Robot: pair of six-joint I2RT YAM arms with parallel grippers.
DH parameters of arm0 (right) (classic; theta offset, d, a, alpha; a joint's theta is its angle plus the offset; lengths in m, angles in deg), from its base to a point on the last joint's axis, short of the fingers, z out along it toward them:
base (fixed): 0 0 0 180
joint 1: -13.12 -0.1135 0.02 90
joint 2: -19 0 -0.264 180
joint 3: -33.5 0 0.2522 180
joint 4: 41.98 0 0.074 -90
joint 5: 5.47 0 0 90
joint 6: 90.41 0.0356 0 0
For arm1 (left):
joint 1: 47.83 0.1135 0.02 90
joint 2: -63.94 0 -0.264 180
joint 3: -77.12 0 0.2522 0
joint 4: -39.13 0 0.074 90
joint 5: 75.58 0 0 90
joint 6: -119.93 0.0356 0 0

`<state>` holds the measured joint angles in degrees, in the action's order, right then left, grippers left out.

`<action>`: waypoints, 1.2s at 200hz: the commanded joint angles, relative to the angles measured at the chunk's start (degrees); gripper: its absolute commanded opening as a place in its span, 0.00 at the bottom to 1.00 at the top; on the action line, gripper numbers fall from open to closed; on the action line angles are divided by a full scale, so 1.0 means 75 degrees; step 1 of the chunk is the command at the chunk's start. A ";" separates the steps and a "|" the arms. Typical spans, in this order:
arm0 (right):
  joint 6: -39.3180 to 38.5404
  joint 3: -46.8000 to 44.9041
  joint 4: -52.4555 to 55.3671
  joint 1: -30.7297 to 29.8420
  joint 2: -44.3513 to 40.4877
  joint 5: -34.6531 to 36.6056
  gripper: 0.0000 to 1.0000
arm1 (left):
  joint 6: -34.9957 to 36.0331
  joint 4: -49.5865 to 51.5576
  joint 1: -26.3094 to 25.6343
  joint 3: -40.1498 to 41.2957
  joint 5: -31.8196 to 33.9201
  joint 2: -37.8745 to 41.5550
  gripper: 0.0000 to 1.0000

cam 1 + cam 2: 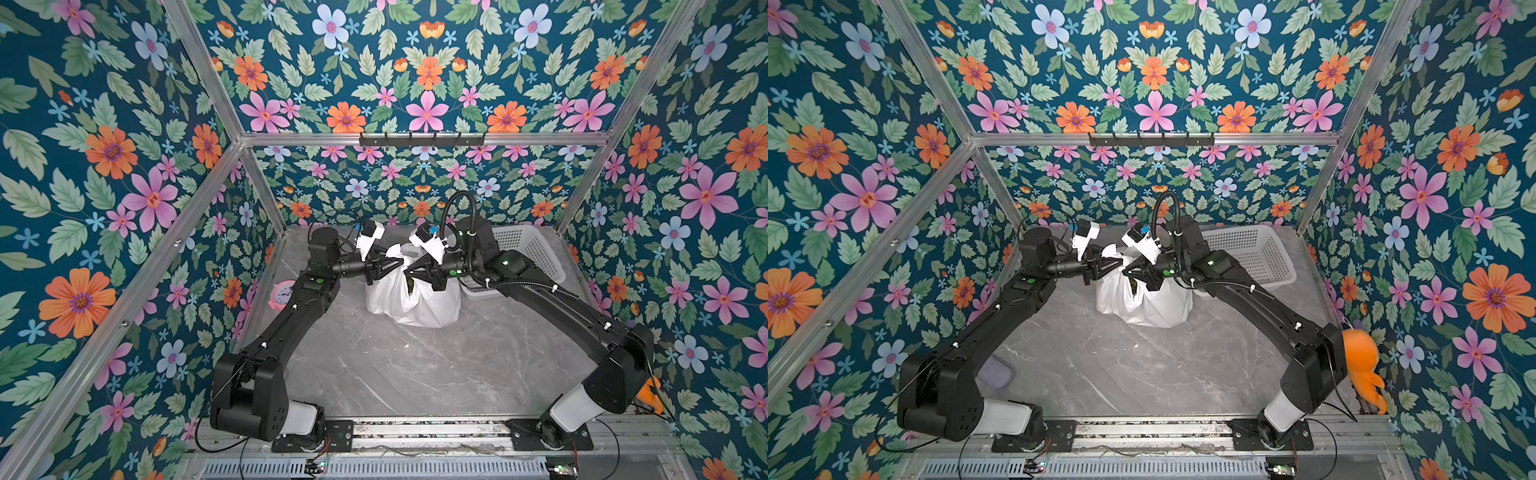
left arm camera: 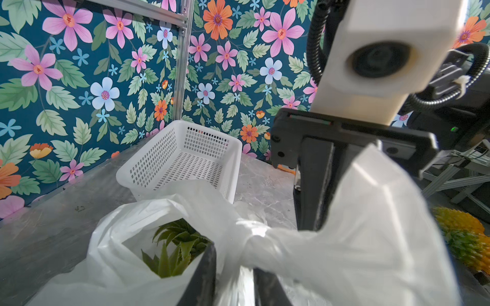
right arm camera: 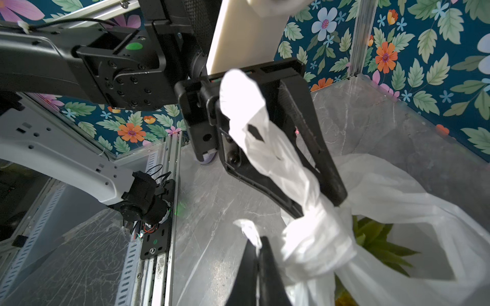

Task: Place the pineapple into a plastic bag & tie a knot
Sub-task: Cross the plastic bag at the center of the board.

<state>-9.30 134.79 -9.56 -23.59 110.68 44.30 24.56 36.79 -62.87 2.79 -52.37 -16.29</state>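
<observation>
- The grey marble-look tabletop (image 1: 415,365) fills the floor of the flowered booth
- The left arm (image 1: 282,328) and the right arm (image 1: 552,299) rise from bases on the front rail, elbows bowed outward and forearms angling in toward each other. Their wrists are close to level, so the two grippers meet nearly tip to tip over the bag
- The plastic bag (image 1: 415,303) stands on the table toward the back, mid-width, mouth up, just beside the white perforated basket (image 1: 528,249) in the back right corner
- The pineapple (image 2: 172,251) sits inside the bag; its green crown leaves and a bit of its yellow-orange body show through the openings
- The left gripper (image 3: 319,204) has its jaws a little apart with one handle strap (image 3: 254,127) running up between them; whether they truly pinch it I cannot tell
- The right gripper (image 3: 258,246) is clamped tight on a short strap end (image 3: 246,227)
- The knot (image 3: 313,246) is a loose bunched twist of the straps between both grippers, above the crown
</observation>
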 commanded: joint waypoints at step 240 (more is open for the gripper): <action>-0.1366 0.0447 0.0674 -0.0320 0.0268 0.0453 0.24 | 0.1232 0.1582 -0.0007 -0.0589 -0.0783 -0.0271 0.00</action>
<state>-19.20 137.70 -6.26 -25.92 113.37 47.25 32.32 49.80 -62.90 -1.39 -57.72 -18.98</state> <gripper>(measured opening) 0.058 0.064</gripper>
